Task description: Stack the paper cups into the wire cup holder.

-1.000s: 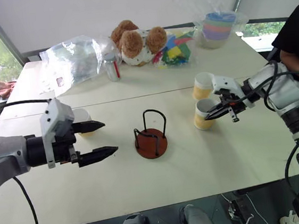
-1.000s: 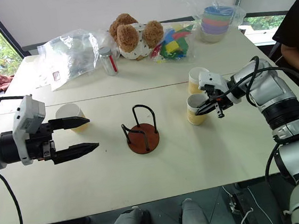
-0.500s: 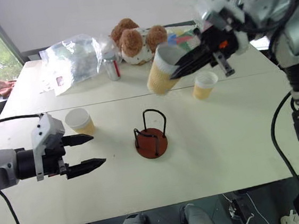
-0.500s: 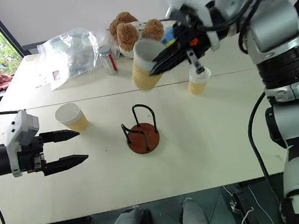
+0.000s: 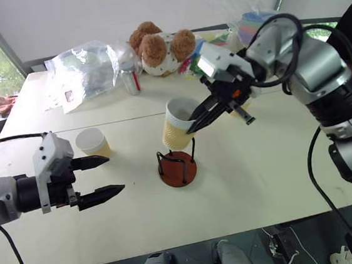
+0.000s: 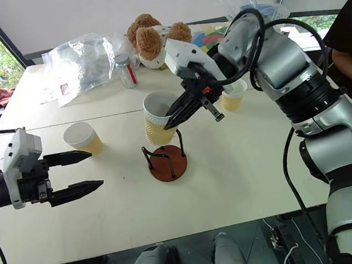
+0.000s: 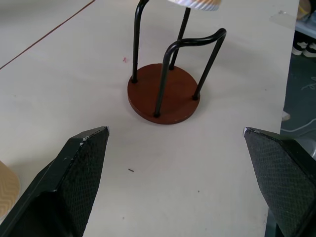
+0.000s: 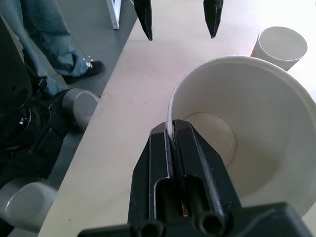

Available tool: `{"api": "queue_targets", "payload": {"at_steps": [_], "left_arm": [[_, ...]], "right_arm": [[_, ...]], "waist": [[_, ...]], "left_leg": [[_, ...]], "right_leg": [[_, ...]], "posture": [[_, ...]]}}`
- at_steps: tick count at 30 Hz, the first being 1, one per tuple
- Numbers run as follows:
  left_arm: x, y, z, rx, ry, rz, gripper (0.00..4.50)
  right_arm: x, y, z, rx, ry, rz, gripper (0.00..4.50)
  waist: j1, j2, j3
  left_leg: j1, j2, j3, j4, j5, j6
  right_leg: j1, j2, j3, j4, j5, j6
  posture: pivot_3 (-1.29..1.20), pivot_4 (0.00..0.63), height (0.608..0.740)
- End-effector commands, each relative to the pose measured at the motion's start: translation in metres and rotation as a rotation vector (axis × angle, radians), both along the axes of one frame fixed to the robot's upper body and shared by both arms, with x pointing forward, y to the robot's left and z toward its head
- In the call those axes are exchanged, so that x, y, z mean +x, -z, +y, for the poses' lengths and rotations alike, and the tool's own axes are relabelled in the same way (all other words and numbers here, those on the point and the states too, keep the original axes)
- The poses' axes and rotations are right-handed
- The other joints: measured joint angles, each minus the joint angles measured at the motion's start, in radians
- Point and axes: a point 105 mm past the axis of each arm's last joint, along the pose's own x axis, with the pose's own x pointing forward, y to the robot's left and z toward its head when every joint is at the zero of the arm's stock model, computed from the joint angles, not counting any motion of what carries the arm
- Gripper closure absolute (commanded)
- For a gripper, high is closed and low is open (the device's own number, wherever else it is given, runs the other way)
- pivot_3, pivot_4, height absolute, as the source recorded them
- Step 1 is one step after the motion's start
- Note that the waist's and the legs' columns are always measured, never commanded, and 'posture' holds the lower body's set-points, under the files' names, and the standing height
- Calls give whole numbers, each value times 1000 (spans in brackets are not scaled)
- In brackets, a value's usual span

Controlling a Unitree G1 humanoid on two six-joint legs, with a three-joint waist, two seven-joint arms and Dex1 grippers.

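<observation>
My right gripper [image 5: 192,128] is shut on the rim of a paper cup [image 5: 177,123], one finger inside and one outside [image 8: 173,132]. The cup hangs tilted just above the wire cup holder [image 5: 178,166], whose black loops rise from a dark red disc [image 7: 165,93]. My left gripper [image 5: 113,174] stands open and empty, slanting down above the table, left of the holder and pointing at it. A second paper cup [image 5: 93,142] stands upright on the table just behind the left gripper. A third paper cup [image 6: 232,95] stands behind my right arm, partly hidden.
At the table's far side lie a crumpled clear plastic bag [image 5: 86,68], a small bottle [image 5: 133,80], a teddy bear [image 5: 157,45] and colourful toys [image 6: 204,39]. A person in black [image 6: 349,32] sits at the right edge. Another person's legs [image 8: 49,34] stand beside the table.
My right gripper lifted the paper cup off the table at the right, swung it up and leftward, then lowered it over the wire cup holder. The left gripper drew back slightly, still open.
</observation>
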Motion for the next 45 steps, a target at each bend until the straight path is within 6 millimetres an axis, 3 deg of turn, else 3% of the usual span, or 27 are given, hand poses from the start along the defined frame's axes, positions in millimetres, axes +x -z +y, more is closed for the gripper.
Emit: {"api": "queue_targets", "payload": {"at_steps": [1, 2, 3, 4, 10, 14, 17, 21, 24, 30, 43, 45], "left_arm": [[-1, -11, -2, -5, 1, -47, 0], [0, -11, -3, -6, 1, -47, 0], [0, -11, -3, -8, 2, -47, 0], [0, -11, -4, -10, 2, -47, 0], [3, -12, -4, -13, -5, -51, 0], [3, -15, -5, -19, -3, -54, 0], [0, -25, -9, -48, 23, -65, 0], [-1, -39, -15, -62, 69, -86, 0], [1, -49, -18, -68, 89, -111, 0], [13, -55, -14, -64, 65, -151, 0], [17, -46, -11, -54, 48, -129, 0], [18, -44, -10, -51, 44, -126, 0]], "right_arm": [[-1, -1, 3, -8, -27, -36, 4470], [0, 1, 4, -16, -30, -43, 4470], [1, 3, 5, -23, -36, -50, 3936], [1, 5, 5, -28, -40, -55, 3708], [9, 4, 6, -15, -18, -84, 702], [26, -17, -8, 49, 101, -74, 702], [63, -31, -43, 79, 337, -125, 702], [108, -17, -94, 17, 648, -247, 702], [125, 3, -120, -48, 777, -298, 702], [132, 33, -135, -100, 853, -272, 702], [141, 61, -141, -173, 920, -290, 702], [141, 64, -140, -174, 922, -284, 1521]], "waist": [[0, 0, 0], [0, 0, 0], [-1, 0, 0], [0, 0, 0], [0, 0, 0], [1, 0, 0], [2, 0, 0], [0, 0, 0], [-4, 0, 0], [-19, 3, 2], [-28, 3, 2], [-27, 3, 2]], "left_leg": [[0, 0, 0, 0, 0, 0], [0, 0, 0, 0, 0, 0], [0, 0, 0, 0, 0, 0], [0, 0, 0, 0, 0, 0], [0, 0, 0, 0, 0, 0], [0, 0, 0, 0, 0, 0], [0, -1, 0, 0, 0, 0], [0, -1, 0, 0, 0, -1], [0, -2, 1, 0, 1, -1], [0, 0, 2, -1, 1, -2], [0, 0, 2, 0, 2, -2], [0, 0, 2, 0, 2, -2]], "right_leg": [[0, 0, 0, 0, 0, 0], [0, 0, 0, 0, 0, 0], [0, 0, 0, 0, 0, 0], [0, 0, 0, 0, 0, 0], [0, 0, 0, 0, 0, 0], [0, 0, 0, 0, 0, 0], [0, 0, 0, 0, 0, 0], [0, 1, 0, 0, 0, 0], [0, 2, 0, -1, 0, 0], [-1, 5, 1, 0, 0, 0], [-1, 5, 1, 2, 0, 0], [-1, 5, 1, 2, 0, 0]], "posture": [[0, 150, 740], [0, 150, 740], [0, 150, 740], [0, 150, 740], [0, 150, 740], [0, 150, 740], [0, 150, 740], [0, 150, 740], [0, 150, 740], [0, 150, 740], [0, 150, 740], [0, 150, 740]]}}
